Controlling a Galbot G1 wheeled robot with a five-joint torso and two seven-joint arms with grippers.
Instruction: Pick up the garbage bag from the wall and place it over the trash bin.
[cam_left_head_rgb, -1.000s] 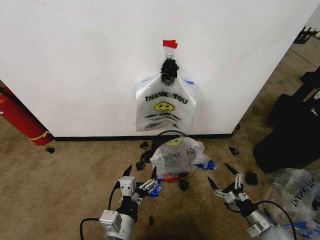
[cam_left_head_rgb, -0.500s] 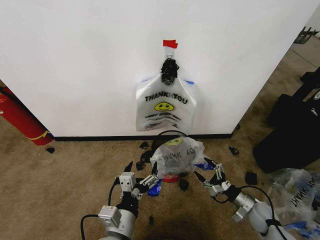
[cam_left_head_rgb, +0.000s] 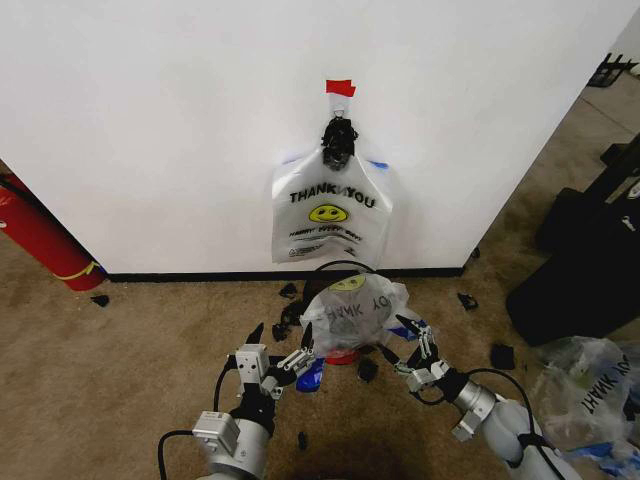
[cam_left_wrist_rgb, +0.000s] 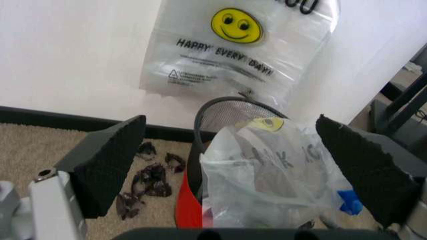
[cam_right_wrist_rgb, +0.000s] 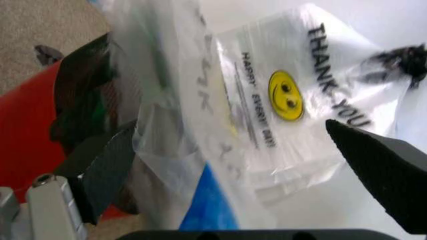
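The garbage bag (cam_left_head_rgb: 331, 212), white with a yellow smiley and "THANK YOU", hangs flat on the wall (cam_left_head_rgb: 160, 130) from a black clip under a red tape piece (cam_left_head_rgb: 340, 87). It also fills the far part of the left wrist view (cam_left_wrist_rgb: 233, 50) and the right wrist view (cam_right_wrist_rgb: 287, 95). Below it stands the trash bin (cam_left_head_rgb: 345, 352), black with a red base, with another crumpled white bag (cam_left_head_rgb: 352, 312) draped over it. My left gripper (cam_left_head_rgb: 282, 350) is open just left of the bin (cam_left_wrist_rgb: 220, 107). My right gripper (cam_left_head_rgb: 402, 340) is open beside the bin's (cam_right_wrist_rgb: 87, 95) right side.
A red cylinder (cam_left_head_rgb: 40, 240) leans at the far left. Black cases (cam_left_head_rgb: 590, 265) and a clear "THANK YOU" bag (cam_left_head_rgb: 590, 385) sit on the carpet at the right. Small black scraps (cam_left_head_rgb: 290, 291) lie around the bin.
My right gripper has moved left and forward, from the lower right up to the bin's right side. The left gripper has barely shifted.
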